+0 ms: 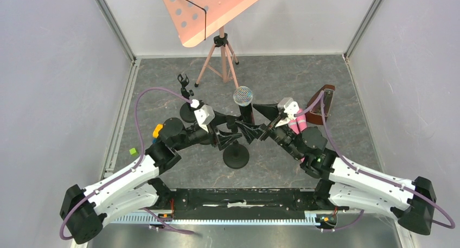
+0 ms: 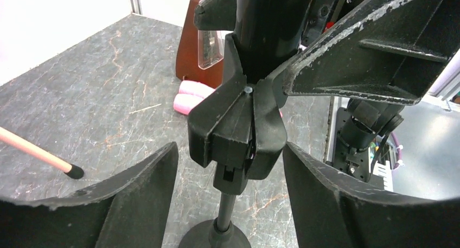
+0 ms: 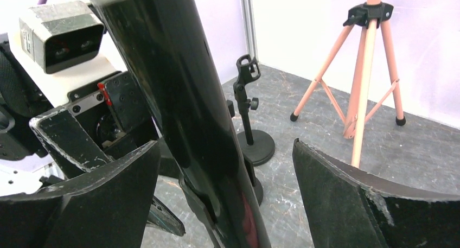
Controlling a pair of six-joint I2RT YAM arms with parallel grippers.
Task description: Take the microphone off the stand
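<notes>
Fingers (image 2: 135, 204) of the left gripper (image 2: 230, 150) stand spread on either side of the black clip (image 2: 238, 126) at the top of the stand (image 2: 225, 218). A gap shows on both sides, so they grasp nothing. The right gripper (image 3: 225, 146) is likewise released. Its two fingers straddle the dark body of the microphone (image 3: 200, 134): one lies close against it, though whether it touches I cannot tell, and the other is clearly apart. Seen from above, the microphone sits in the clip with its silver mesh head (image 1: 242, 95) uppermost. The two grippers close in on it from left and right, above the stand's round base (image 1: 236, 157). Just behind the left arm is a second stand (image 1: 184, 85). A pink music stand (image 1: 217, 12) on a tripod rises by the back wall. A brown metronome (image 1: 324, 99) and some pink rolls (image 1: 295, 123) lie beside the right arm. A small green cube (image 1: 132, 151) sits near the left arm on the grey table (image 1: 282, 69).
</notes>
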